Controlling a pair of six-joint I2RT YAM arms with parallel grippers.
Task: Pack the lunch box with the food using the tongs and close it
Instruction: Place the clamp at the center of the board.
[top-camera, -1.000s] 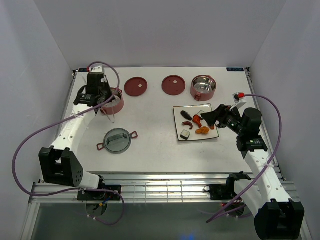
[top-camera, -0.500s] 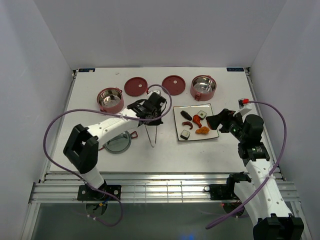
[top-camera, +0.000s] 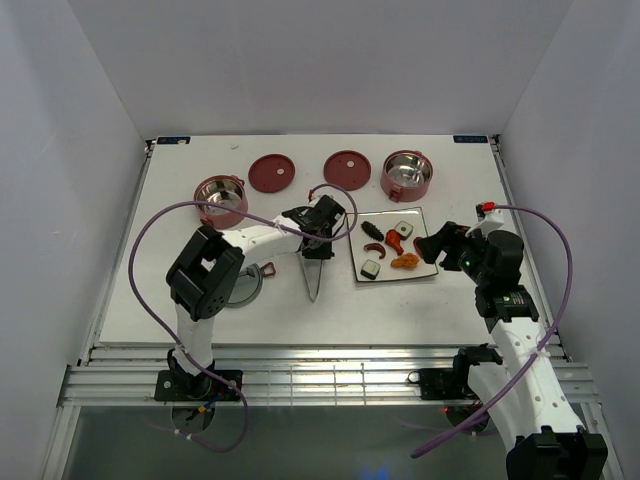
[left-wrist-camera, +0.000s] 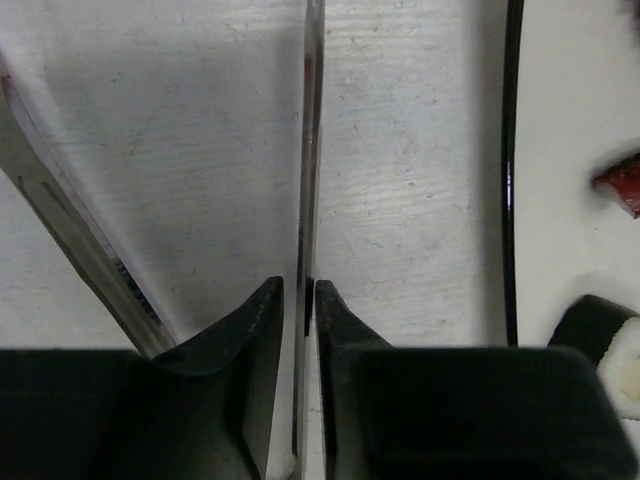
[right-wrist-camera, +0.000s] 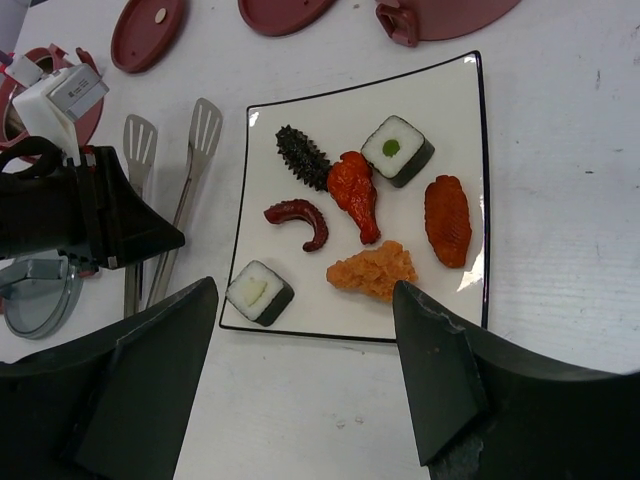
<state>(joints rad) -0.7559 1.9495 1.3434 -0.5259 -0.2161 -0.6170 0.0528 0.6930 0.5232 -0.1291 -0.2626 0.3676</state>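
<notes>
Currently the tongs (top-camera: 313, 272) are laid flat on the table, just left of the white plate (top-camera: 425, 220), with the flat tips toward the far side. The arms are spread in a narrow V and nothing is seen between the tips (right-wrist-camera: 205, 120).

The left gripper (left-wrist-camera: 300, 295) is set low over the tongs near the middle. Its jaws are only slightly parted, and just one tongs arm (left-wrist-camera: 308, 150) is run between them; the other arm is passed outside on the left. Whether that arm is pinched cannot be told.

The right gripper (right-wrist-camera: 302, 300) is held over the right edge of the plate (right-wrist-camera: 455, 90) with its jaws spread wide and nothing between them.

All food is seen on the plate: orange nugget (right-wrist-camera: 372, 270), orange slice (right-wrist-camera: 447, 220), red drumstick (right-wrist-camera: 355, 195), dark-red sausage (right-wrist-camera: 298, 220), dark stick (right-wrist-camera: 302, 157), and two white cubes with dark sides (right-wrist-camera: 260, 292) (right-wrist-camera: 397, 150).

The lunch box is found in parts: two bowls (top-camera: 220, 200) (top-camera: 406, 175) and two disc lids (top-camera: 271, 172) (top-camera: 347, 169) at the far side, and the grey cover (top-camera: 248, 290) partly hidden under the left arm.
</notes>
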